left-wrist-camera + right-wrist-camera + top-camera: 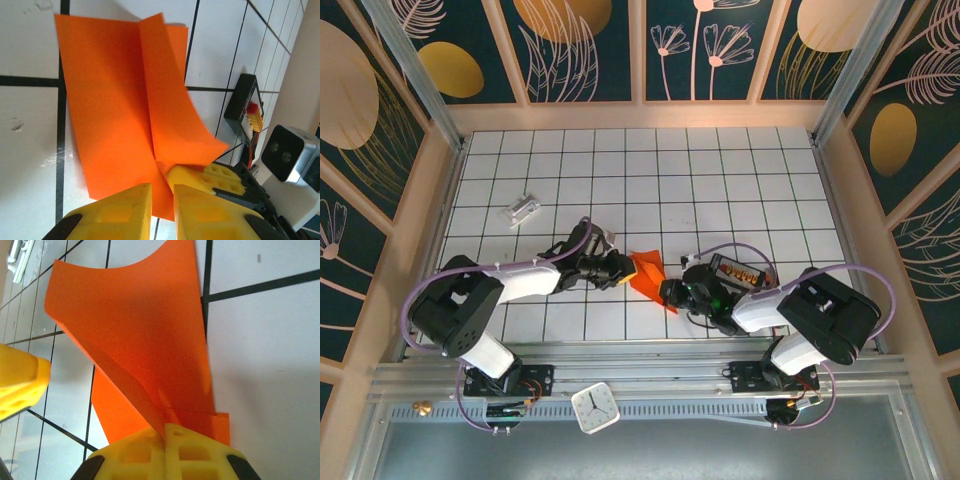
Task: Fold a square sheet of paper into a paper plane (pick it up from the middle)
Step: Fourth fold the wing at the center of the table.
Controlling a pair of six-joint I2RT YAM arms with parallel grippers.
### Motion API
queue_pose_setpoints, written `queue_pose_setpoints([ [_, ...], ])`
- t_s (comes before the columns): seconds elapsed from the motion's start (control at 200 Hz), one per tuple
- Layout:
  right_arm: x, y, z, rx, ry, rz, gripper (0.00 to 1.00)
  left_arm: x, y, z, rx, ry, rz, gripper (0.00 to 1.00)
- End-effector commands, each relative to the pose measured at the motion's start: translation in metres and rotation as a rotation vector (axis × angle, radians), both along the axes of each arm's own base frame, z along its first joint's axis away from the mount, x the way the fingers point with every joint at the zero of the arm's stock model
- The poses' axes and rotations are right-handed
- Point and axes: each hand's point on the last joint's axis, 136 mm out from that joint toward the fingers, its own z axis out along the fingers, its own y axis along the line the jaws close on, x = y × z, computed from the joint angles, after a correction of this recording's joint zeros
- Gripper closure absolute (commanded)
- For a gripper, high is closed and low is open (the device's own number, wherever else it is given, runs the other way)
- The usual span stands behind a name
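Observation:
The square sheet of paper, bright orange, lies on the white grid table between my two grippers, folded along a centre crease. In the left wrist view one flap of the paper curls up off the table. My left gripper stands at the sheet's left edge, its yellow jaws a narrow gap apart over the paper's corner. My right gripper is shut on the raised crease of the paper. It comes in from the lower right. Its yellow finger lies right beside my left one.
A small black tray with red-orange bits lies just right of the paper, also in the left wrist view. A silvery-white block sits at the far left. A white clock rests on the front rail. Wooden walls ring the table.

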Motion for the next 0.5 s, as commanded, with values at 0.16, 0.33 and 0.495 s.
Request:
queue_pose_setpoints([
  [0.16, -0.003, -0.008, -0.006, 0.072, 0.062, -0.060, 0.99, -0.002, -0.008, -0.003, -0.032, 0.009, -0.010, 0.80],
  [0.33, -0.005, -0.010, -0.009, 0.104, 0.090, -0.072, 0.99, 0.000, -0.009, -0.004, -0.034, 0.004, -0.010, 0.81],
  [0.495, -0.006, -0.010, -0.014, 0.113, 0.121, -0.074, 0.99, 0.007, -0.014, 0.005, -0.047, -0.041, -0.023, 0.80],
])
